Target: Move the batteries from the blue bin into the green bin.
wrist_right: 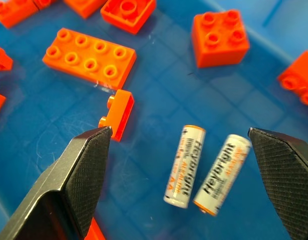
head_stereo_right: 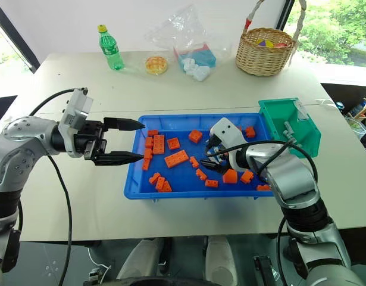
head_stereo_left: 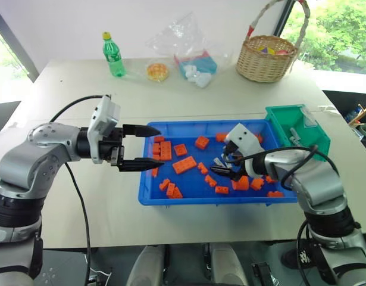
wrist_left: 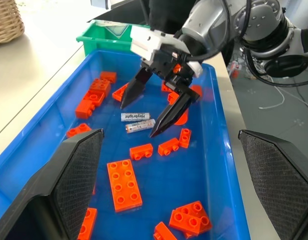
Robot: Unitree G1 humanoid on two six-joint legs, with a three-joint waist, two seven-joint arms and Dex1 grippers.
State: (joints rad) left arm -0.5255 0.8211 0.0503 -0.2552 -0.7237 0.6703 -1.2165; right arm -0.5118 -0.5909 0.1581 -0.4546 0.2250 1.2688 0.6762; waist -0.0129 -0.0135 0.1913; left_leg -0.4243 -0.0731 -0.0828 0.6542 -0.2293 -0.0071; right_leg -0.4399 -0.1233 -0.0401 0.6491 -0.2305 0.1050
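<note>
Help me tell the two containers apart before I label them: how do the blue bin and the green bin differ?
The blue bin is wide and shallow with low walls; the green bin is small and deep with angled walls. The blue bin holds orange bricks and two batteries; the green bin holds no bricks. Both are plastic, sitting side by side on the table.

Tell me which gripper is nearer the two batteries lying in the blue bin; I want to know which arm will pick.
Right. The right gripper hangs open directly over the batteries inside the blue bin. The left gripper is open at the bin's far left edge.
</note>
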